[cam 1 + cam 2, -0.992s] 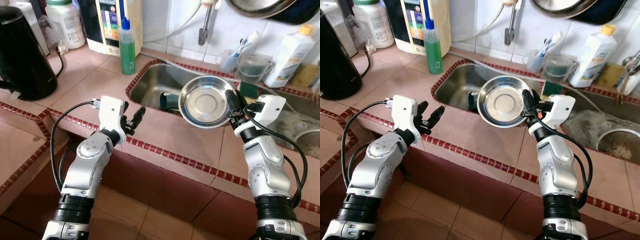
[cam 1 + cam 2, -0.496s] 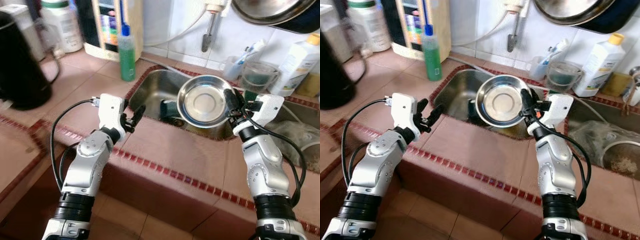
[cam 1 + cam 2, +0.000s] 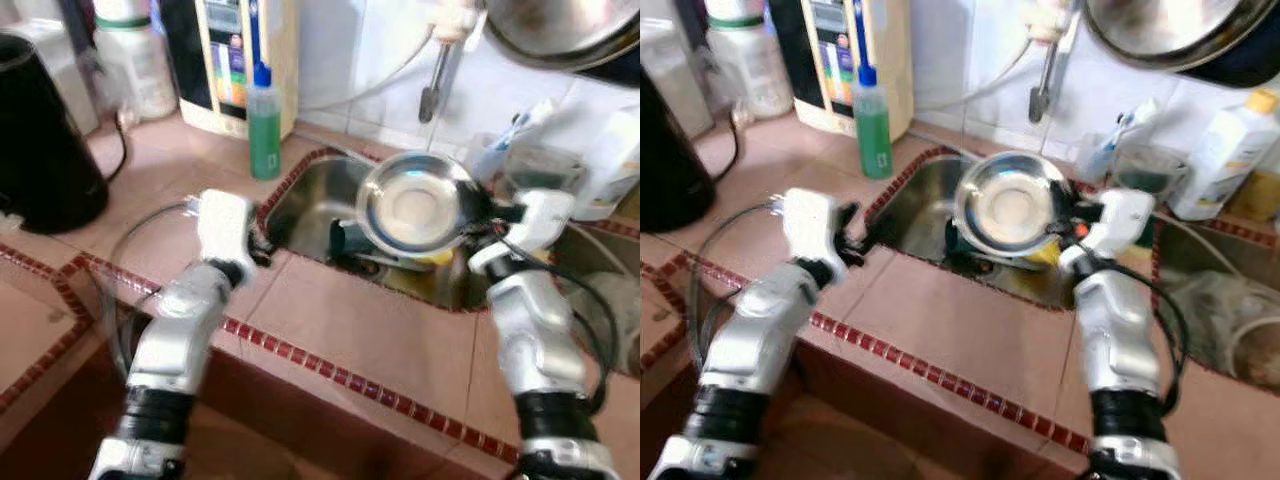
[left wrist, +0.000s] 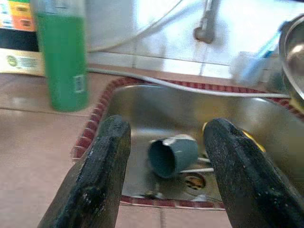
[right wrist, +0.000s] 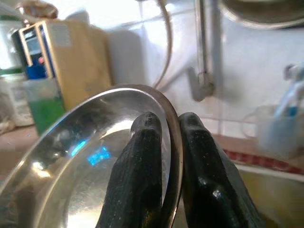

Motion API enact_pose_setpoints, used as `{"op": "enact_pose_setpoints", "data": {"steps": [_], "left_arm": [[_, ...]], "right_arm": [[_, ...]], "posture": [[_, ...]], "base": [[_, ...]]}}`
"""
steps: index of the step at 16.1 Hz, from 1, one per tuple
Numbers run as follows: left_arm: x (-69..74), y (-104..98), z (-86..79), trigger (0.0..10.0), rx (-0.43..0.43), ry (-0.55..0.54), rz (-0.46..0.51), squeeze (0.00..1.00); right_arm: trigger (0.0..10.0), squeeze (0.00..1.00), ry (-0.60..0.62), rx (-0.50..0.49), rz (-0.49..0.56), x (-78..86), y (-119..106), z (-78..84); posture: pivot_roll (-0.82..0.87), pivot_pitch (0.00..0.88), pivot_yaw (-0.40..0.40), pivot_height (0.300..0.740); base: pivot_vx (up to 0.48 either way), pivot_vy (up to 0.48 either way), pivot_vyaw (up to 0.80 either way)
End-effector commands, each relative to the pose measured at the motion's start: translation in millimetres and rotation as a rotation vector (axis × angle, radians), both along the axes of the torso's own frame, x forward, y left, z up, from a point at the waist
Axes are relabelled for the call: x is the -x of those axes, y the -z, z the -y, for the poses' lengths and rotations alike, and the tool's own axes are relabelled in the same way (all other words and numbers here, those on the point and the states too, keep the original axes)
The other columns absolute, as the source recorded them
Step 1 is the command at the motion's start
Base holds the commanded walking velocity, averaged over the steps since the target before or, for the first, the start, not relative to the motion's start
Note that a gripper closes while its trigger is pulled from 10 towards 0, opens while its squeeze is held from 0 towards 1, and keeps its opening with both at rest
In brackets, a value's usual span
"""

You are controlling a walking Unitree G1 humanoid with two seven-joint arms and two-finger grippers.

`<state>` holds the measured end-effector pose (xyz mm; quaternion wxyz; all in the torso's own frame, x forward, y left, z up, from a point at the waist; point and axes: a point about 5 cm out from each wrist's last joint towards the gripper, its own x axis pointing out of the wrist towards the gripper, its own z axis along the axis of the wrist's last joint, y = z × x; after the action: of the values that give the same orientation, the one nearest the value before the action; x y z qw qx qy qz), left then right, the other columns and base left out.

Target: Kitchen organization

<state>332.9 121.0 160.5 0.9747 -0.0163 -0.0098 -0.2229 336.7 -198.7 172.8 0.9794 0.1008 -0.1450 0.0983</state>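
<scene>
Since a second ago the whole view has slid toward the sink, so the camera has moved; against that shift, the bowl (image 3: 413, 203) has moved farther over the sink (image 3: 320, 205), and the left arm has reached closer to the sink's near corner.

The right gripper (image 5: 164, 142) is clamped on the bowl's rim, one finger inside and one outside, with the bowl tilted so its hollow faces the camera. The left gripper (image 4: 164, 156) has its fingers spread wide and holds nothing; it points into the sink at a grey cup (image 4: 173, 154) lying on its side by the drain.

To do this step well, I judge the rim pinch is the weak point: a thin, slick steel edge held at one spot can pivot, so the wrist should turn slowly and keep the bowl's weight hanging below the fingers. The tap (image 3: 432, 80) and the big pan (image 3: 560, 30) hanging on the wall sit close above, so any lift needs room under them. The left gripper should stay clear of the bowl's path.
</scene>
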Motion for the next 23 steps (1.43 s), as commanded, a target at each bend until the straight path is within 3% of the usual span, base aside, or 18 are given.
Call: {"op": "enact_pose_setpoints", "data": {"steps": [1, 7, 8, 13, 18, 23], "left_arm": [[0.2, -3.1, -3.2, 10.0, -0.013, 0.004, 0.007, 0.00], [11.2, -0.2, 16.6, 10.0, -0.112, 0.108, -0.007, 0.00], [16.1, -2.4, 22.1, 10.0, -0.092, 0.160, 0.007, 0.00], [24.8, -0.6, 37.2, 10.0, -0.070, 0.226, -0.043, 0.00], [31.9, -1.8, 51.5, 10.0, -0.125, 0.317, -0.129, 0.00], [45.6, -3.9, 61.2, 10.0, -0.113, 0.384, -0.163, 0.00]], "right_arm": [[10.0, 0.00, 0.016, 0.000, 0.006, -1.5, -4.1, 2.0], [10.0, 0.00, 0.141, 0.042, -0.119, -11.2, 5.8, 24.8], [10.0, 0.00, 0.150, 0.044, -0.128, -12.5, 5.1, 28.9], [10.0, 0.00, 0.182, 0.060, -0.145, -15.5, 4.2, 39.4], [10.0, 0.00, 0.190, 0.081, -0.163, -17.7, 3.4, 45.4], [10.0, 0.00, 0.200, 0.085, -0.240, -20.6, 15.1, 54.9]], "posture": [[-0.07, 0.001, -0.051, 0.740], [-0.07, 0.019, -0.038, 0.740], [-0.08, 0.027, -0.033, 0.740], [-0.09, 0.062, -0.015, 0.740], [-0.11, 0.143, 0.016, 0.740], [-0.11, 0.190, 0.033, 0.740]], "base": [[0.000, 0.000, 0.00], [0.000, 0.000, 0.00], [0.000, 0.000, 0.00], [0.000, 0.000, 0.00], [0.000, 0.000, 0.00], [0.000, 0.000, 0.00]]}}
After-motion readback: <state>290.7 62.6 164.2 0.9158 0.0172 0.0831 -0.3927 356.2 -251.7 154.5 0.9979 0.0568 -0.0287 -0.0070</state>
